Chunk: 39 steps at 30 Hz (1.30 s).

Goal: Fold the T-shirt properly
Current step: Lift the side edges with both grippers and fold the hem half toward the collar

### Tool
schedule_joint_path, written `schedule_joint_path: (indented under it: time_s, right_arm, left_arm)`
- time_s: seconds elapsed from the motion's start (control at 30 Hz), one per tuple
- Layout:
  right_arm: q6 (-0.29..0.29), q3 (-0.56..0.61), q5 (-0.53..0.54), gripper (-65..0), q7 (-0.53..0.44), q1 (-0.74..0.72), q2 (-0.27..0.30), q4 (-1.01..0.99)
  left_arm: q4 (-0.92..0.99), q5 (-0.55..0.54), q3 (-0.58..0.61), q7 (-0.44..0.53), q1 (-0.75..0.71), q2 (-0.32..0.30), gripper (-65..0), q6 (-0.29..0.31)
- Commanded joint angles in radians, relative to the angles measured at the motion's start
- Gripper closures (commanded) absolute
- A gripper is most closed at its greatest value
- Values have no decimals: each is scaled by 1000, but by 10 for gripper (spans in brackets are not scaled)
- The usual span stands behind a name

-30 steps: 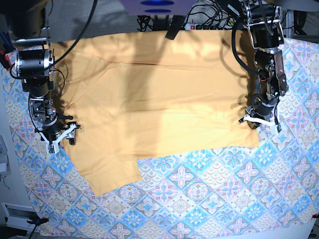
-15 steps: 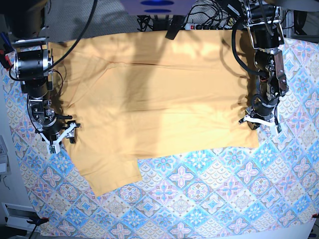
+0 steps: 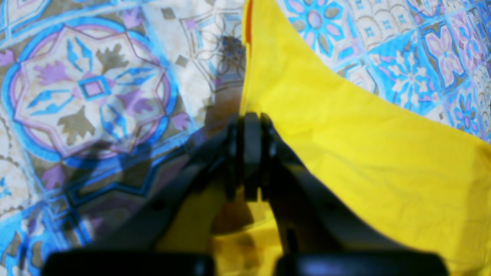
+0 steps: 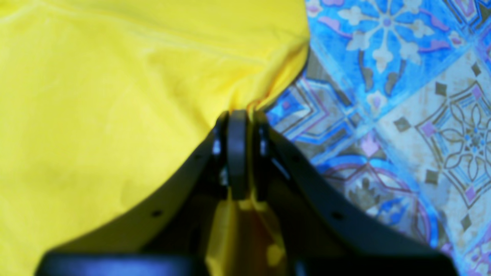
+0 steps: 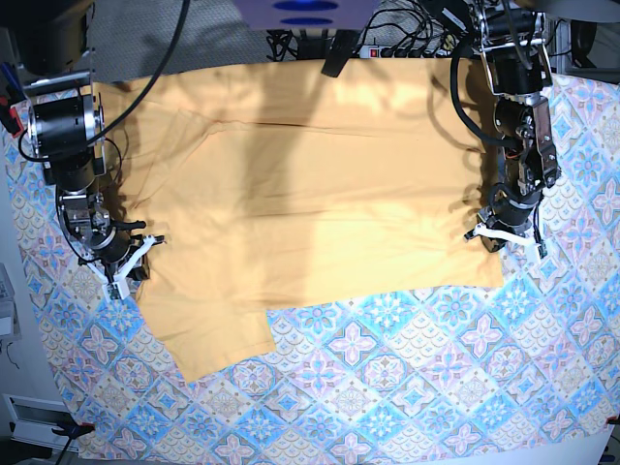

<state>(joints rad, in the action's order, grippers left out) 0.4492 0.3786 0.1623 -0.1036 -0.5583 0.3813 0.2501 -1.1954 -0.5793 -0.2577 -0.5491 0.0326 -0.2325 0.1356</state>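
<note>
The T-shirt (image 5: 310, 194) is being held spread over the table (image 5: 407, 387), which is being covered by a blue-and-pink tile-patterned tablecloth (image 5: 436, 349). The garment is being shown across the far half of the table in the base view, with its far edge lying near the cables (image 5: 387, 39) at the back and one sleeve (image 5: 208, 334) being left extended toward the near side on that view's left.

The left hand (image 5: 506, 235) is being positioned at the T-shirt's edge on the base view's right. In the left wrist view, the left hand (image 3: 248, 122) is being shown with its fingers (image 3: 268, 161) pressed together on a fold of yellow fabric (image 3: 345, 134), and the cloth is being drawn up into a ridge ahead of the tips.

The right hand (image 5: 131, 262) is being positioned at the opposite edge, on the base view's left. In the right wrist view, the right hand (image 4: 239, 122) is being shown clamped on a gathered corner of the T-shirt (image 4: 115, 96), with creases being pulled toward the pinch point and the tablecloth (image 4: 402, 115) being exposed just beside it.

Between the two hands, the fabric is being shown lying mostly flat, with shallow wrinkles running across it
</note>
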Motion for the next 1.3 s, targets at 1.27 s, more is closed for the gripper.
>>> schedule_joint_path:
  time_s: [1.27]
  right_arm:
    - [1, -498, -2, -14, 245, 502, 115, 820]
  left_arm:
    - [-447, -6, -9, 22, -305, -14, 0, 8]
